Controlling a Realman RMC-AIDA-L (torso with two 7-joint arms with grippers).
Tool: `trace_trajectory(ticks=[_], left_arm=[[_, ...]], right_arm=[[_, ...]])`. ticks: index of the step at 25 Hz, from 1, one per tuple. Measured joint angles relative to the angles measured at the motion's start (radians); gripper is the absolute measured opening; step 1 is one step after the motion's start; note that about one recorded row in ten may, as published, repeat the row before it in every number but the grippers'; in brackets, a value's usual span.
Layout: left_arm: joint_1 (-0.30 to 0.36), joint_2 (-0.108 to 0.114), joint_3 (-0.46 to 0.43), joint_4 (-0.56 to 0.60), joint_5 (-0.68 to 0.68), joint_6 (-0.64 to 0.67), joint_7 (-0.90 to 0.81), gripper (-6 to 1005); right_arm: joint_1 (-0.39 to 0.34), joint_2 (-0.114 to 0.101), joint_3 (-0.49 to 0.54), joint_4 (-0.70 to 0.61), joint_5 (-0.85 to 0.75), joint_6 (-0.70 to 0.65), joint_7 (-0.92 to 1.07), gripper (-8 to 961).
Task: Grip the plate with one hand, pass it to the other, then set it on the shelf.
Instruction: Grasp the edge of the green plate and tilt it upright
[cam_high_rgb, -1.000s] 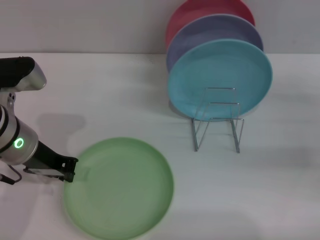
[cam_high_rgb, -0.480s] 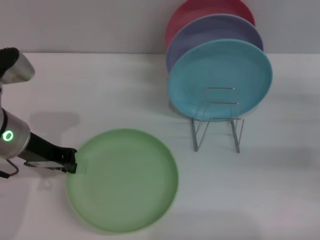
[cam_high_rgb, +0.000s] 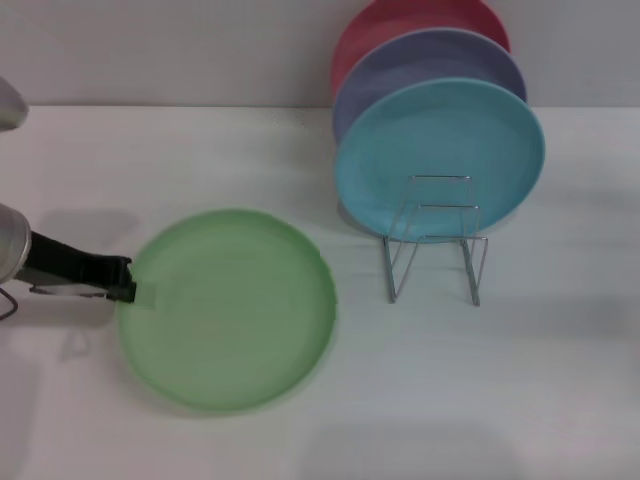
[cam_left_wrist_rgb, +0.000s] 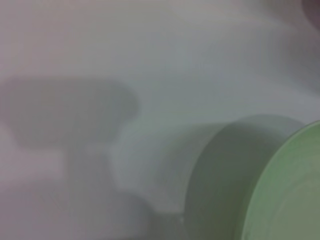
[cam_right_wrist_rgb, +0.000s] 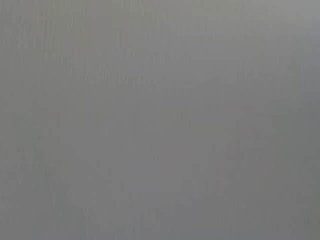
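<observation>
1. the plate (cam_high_rgb: 228, 308) has risen and shifted back since a moment ago.
2. the left pincer (cam_high_rgb: 125, 292) reaches steeply down from the left, clamped on its left rim above the table (cam_high_rgb: 520, 380).
3. the shelf (cam_high_rgb: 436, 238) stands well right.

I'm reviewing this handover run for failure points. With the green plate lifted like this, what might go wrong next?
1. The left gripper holds the plate only at its rim edge, so the plate may tilt or slip before the handover.
2. No right arm shows in the head view, so the transfer needs a long reach.
3. The rack already carries a blue plate, a purple and a red one; only its front loops look free, and a careless insert might knock them.
</observation>
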Motion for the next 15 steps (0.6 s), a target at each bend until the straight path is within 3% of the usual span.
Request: trace_trajectory(ticks=[15], left_arm=[[0.122, -0.004, 0.000, 0.011, -0.227, 0.338, 0.215, 32]], right_arm=[[0.000, 0.012, 0.000, -0.004, 0.000, 0.034, 0.000, 783]])
